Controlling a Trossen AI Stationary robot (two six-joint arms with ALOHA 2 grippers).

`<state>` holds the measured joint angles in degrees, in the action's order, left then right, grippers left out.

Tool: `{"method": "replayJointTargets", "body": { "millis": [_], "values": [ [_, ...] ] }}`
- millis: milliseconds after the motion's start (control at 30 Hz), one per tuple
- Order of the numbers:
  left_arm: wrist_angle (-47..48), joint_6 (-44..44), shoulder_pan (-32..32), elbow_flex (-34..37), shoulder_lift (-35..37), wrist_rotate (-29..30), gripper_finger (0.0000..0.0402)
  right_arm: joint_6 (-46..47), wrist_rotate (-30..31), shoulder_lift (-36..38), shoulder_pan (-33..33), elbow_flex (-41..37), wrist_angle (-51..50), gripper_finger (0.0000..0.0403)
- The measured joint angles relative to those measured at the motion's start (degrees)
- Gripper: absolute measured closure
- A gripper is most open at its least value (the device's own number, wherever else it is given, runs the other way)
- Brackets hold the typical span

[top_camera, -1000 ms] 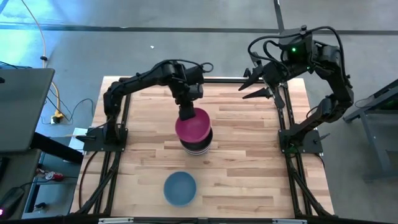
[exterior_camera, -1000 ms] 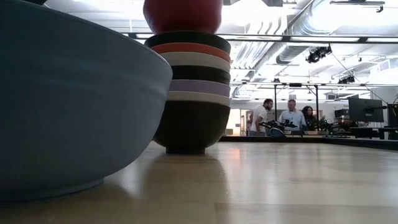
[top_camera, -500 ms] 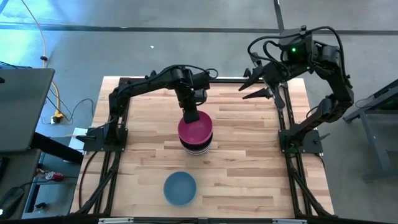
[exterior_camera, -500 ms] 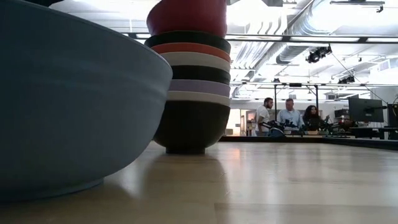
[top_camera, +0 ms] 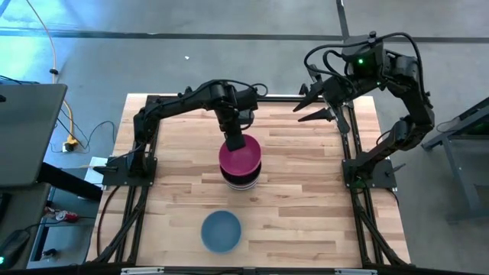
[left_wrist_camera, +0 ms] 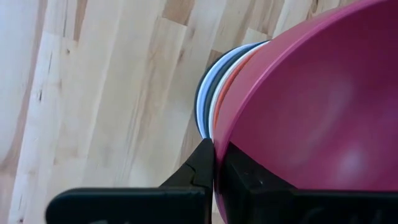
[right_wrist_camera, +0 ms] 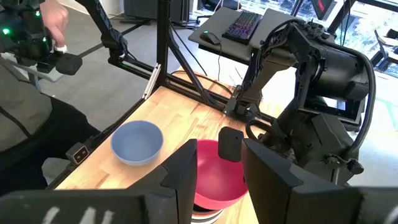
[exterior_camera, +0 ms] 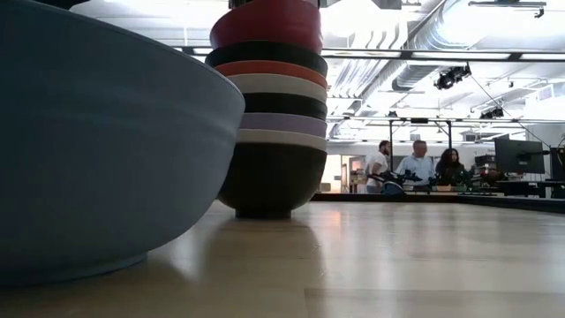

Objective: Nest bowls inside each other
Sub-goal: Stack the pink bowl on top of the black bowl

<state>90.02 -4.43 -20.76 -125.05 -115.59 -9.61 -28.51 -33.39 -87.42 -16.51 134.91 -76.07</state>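
A stack of nested bowls [top_camera: 241, 174] stands by its black bottom bowl [exterior_camera: 265, 177] on the middle of the table. The magenta bowl [top_camera: 240, 156] sits on top, in the black bowl [exterior_camera: 265, 55] below it. My left gripper [top_camera: 234, 143] is shut on the magenta bowl's far rim, from above. A light blue bowl [top_camera: 221, 231] stands alone near the table's near edge and fills the low view's left [exterior_camera: 106, 150]. My right gripper [top_camera: 315, 104] waits open above the far right corner. Its wrist view shows the stack [right_wrist_camera: 217, 177] and the blue bowl [right_wrist_camera: 137, 142]. My left gripper pinches the magenta bowl's rim [left_wrist_camera: 219, 134] on its far side, one finger [left_wrist_camera: 200, 167] outside the wall and one finger [left_wrist_camera: 252, 180] inside. The fingers come from above, pointing down. The bowl rests in the top of the stack, still tilted.
Bare wood lies left and right of the stack. Black frame rails [top_camera: 353, 153] run along the table's left, right and far sides. A desk with a keyboard and mouse stands off the table's left. People [exterior_camera: 415, 163] stand in the room beyond.
My left gripper, still shut on the magenta bowl, has moved down and slightly toward the table's right. The bowl was a little higher on the stack and tilted. It has come down and now sits in the stack's top black bowl.
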Motion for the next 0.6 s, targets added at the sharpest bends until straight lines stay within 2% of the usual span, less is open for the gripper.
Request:
{"method": "replayJointTargets", "body": {
  "millis": [367, 600],
  "values": [
    [0.0, 0.1, 1.5, 0.0, 0.0, 0.3, 0.0401, 0.0, 0.0, 0.0, 0.0, -0.1, -1.0, 0.0284],
    [0.0, 0.7, 2.5, 0.0, 0.0, -0.2, 0.0401, 0.0, 0.0, 0.0, 0.0, -3.0, -0.9, 0.0284]
  ]
}}
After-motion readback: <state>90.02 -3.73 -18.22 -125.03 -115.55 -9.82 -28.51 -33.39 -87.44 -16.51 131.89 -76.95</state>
